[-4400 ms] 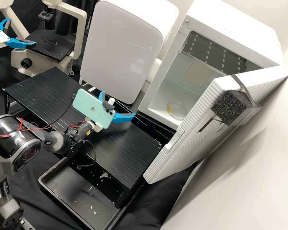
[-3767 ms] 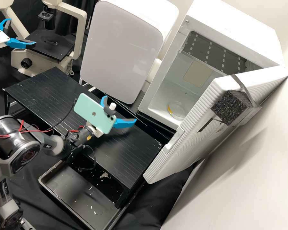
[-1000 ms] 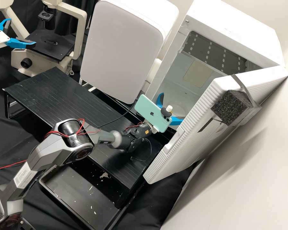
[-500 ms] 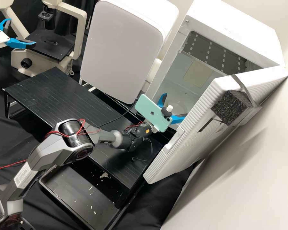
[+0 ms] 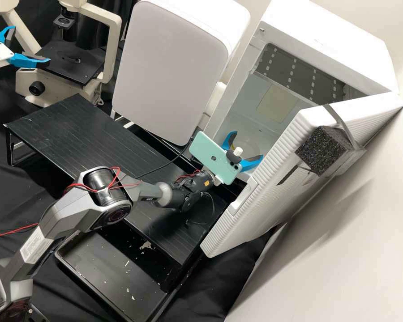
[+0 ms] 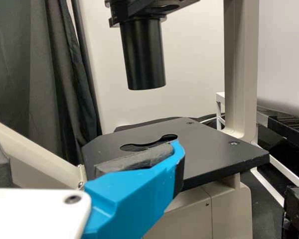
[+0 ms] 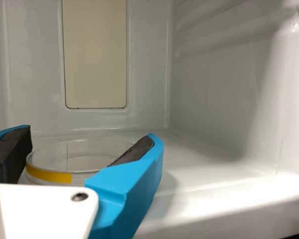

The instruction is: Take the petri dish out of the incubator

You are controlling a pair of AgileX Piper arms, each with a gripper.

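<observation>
right claw (image 5: 247, 145), moved into the glossy incubator (image 5: 327, 40), stands apart around a clear, round petri dish (image 7: 82, 162).

A microscope (image 5: 69, 74) is standing here and a petri dish (image 7: 79, 157) is sitting in an open incubator (image 5: 327, 33), marking a lab.

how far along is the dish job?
Done: door open, right gripper inside the incubator. In hand: the grasp; its open fingers stand either side of the petri dish. To do: close, lift and bring out the dish, apparently resting on the floor.
</observation>
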